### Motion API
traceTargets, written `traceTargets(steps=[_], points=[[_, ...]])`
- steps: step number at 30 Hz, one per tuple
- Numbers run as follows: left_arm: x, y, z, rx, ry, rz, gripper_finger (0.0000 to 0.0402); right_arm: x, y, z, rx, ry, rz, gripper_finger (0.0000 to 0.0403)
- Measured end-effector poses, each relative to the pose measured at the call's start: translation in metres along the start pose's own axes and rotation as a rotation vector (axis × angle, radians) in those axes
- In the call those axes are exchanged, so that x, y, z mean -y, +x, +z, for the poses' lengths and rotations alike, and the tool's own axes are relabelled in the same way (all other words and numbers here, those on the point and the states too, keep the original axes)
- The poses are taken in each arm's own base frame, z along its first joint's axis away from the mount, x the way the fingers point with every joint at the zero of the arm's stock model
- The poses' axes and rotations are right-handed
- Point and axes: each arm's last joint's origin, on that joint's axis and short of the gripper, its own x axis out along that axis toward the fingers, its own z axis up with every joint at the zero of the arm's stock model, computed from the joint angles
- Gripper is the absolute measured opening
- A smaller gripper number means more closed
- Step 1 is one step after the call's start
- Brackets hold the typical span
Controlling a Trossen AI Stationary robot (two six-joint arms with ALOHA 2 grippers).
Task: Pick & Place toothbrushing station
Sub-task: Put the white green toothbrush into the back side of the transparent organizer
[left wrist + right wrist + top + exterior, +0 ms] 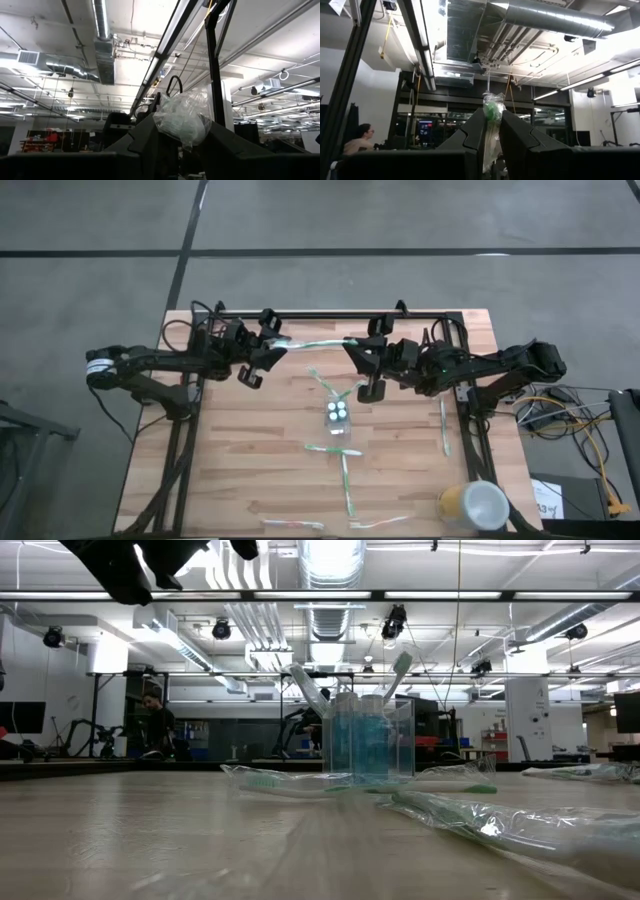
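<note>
Wrist views: right gripper clamps one wrapped brush (318, 344), left part open around its end, near table (250, 470) back edge; cup (368, 737) holds tubes (338, 411), brushes (400, 670)

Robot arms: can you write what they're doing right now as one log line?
left tool: part open around wrapped toothbrush | right tool: shut on its other end | held above table | clear cup: holds tubes

A wrapped toothbrush (318, 343) spans between the left gripper (268, 348) and right gripper (356, 346), the right clamping one end, the left still part open around the other; the clear cup (338, 415) with tubes stands below.
</note>
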Motion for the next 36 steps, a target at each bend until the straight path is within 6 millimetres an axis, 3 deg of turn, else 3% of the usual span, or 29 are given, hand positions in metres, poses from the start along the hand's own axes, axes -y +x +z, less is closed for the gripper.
traceTargets(steps=[11, 22, 31, 36], points=[[-0.0008, 0.0017, 0.0022, 0.016, -0.005, 0.02, 0.0122, -0.0007, -0.0001, -0.0046, -0.047, 0.007, 0.007, 0.0035], [-0.0004, 0.0018, 0.0021, 0.013, -0.005, 0.014, 0.0025, -0.0005, -0.0002, -0.0054, -0.055, 0.006, 0.004, 0.0034], [-0.0006, 0.0017, 0.0014, 0.007, -0.011, 0.016, 0.0031, -0.0006, -0.0002, -0.0052, -0.053, 0.021, 0.004, 0.0034], [-0.0017, 0.0014, 0.0005, 0.002, -0.024, 0.033, 0.0025, 0.0036, -0.0017, -0.001, -0.075, 0.214, -0.128, 0.0039]])
